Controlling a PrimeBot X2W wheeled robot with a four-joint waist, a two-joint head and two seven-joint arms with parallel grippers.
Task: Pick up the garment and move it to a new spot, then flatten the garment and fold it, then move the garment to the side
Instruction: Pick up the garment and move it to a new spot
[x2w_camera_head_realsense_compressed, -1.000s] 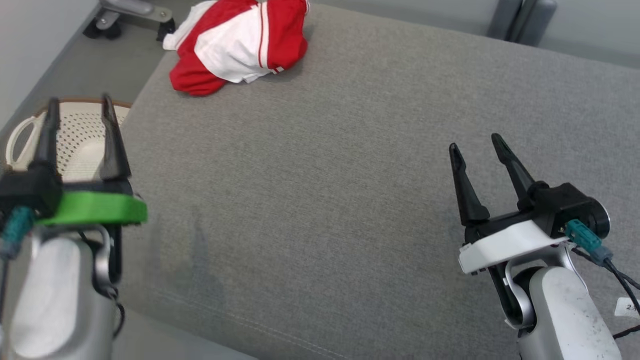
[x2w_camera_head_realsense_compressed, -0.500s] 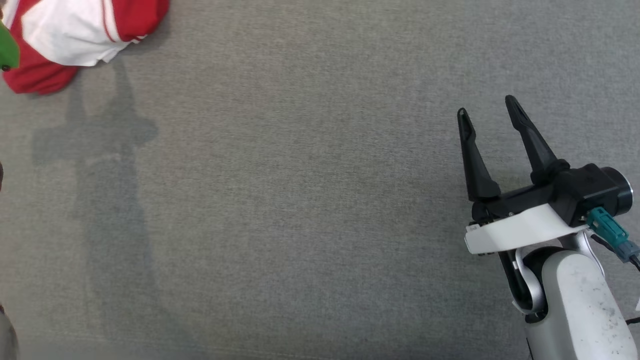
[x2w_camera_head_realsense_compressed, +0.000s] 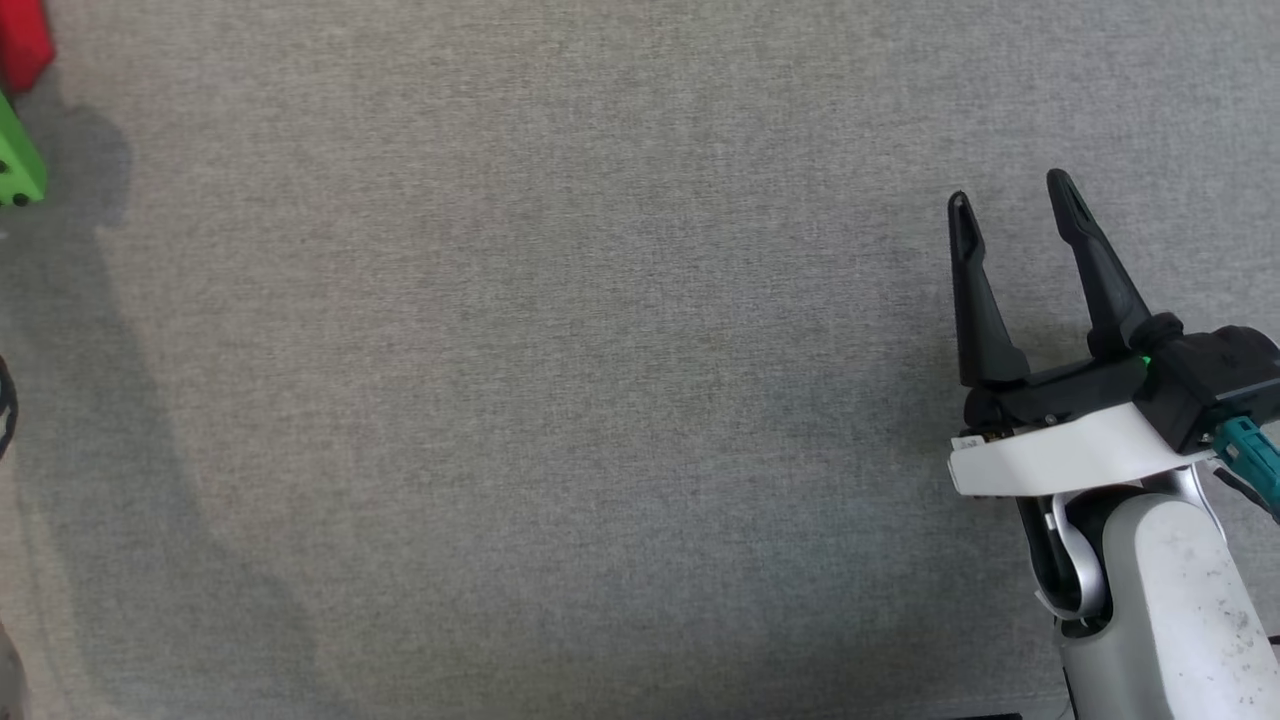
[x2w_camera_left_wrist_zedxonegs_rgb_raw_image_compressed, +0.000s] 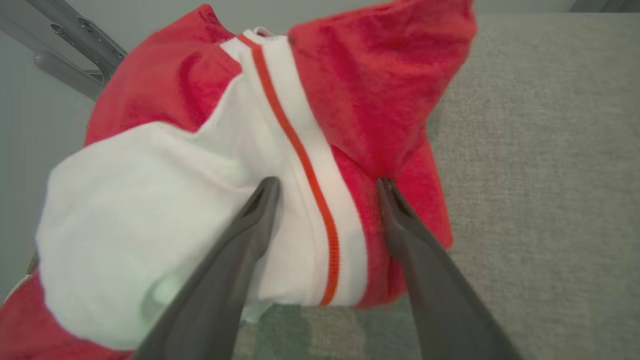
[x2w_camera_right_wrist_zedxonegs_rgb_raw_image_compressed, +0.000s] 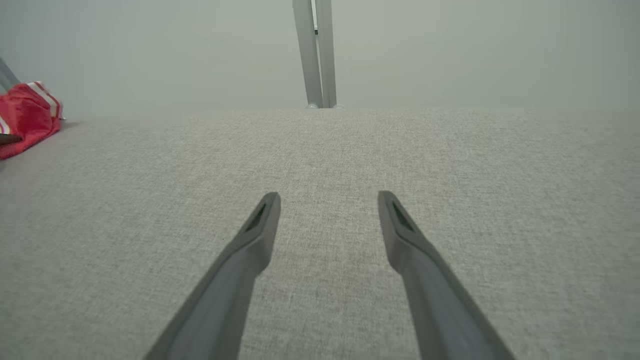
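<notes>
- Left tool (x2w_camera_left_wrist_zedxonegs_rgb_raw_image_compressed: 326, 182): has travelled from the near edge out to the garment. The head camera has swung too, so the scene sits differently in its view.
- Red-and-white garment (x2w_camera_left_wrist_zedxonegs_rgb_raw_image_compressed: 165, 165): crumpled heap at the far left corner of the grey fabric surface (x2w_camera_head_realsense_compressed: 560, 400).
- Left tool state: jaws wide, straddling a white panel with a red stripe; contact with the cloth uncertain; nothing gripped.
- Right tool (x2w_camera_head_realsense_compressed: 1010, 190): jaws wide, empty, over bare surface, well apart from the garment.
- Step in hand: first pick-up, approach stage.
- Next move, by judgement: lower into the heap, close on enough cloth, then lift and carry it toward the middle.
</notes>
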